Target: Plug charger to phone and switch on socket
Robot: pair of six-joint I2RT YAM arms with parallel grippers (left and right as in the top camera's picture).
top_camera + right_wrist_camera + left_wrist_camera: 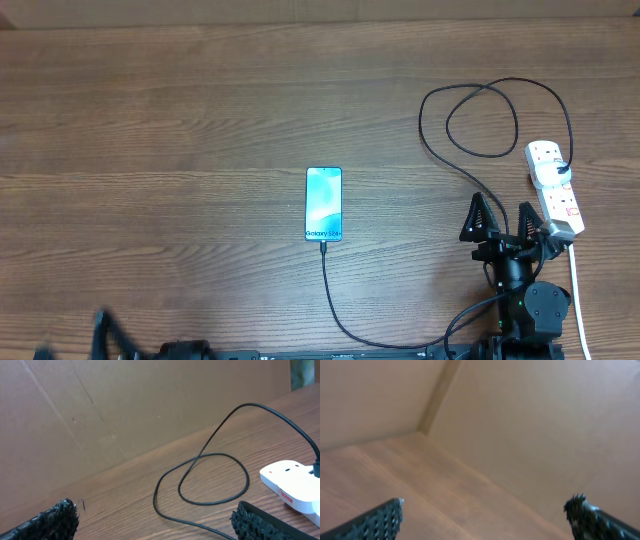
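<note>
Saw the phone (323, 204) flat at mid-desk (180, 120), screen up, with the charger (326, 280) meeting its near short edge. Traced that black cable rightward into loops near the socket (555, 190), ending at a plug seated in it. Found the right tool (498, 222) spread wide just beside the socket, holding nothing. Found the left tool (487, 510) spread too, gripping nothing.

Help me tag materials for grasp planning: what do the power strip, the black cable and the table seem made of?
The socket looks like hard white plastic, smooth and slightly glossy, with soft highlights. The charger seems rubber- or PVC-sheathed, matte black, lying in loose curves. The table shows brown wood grain, matte; solid wood or laminate, I cannot tell.
</note>
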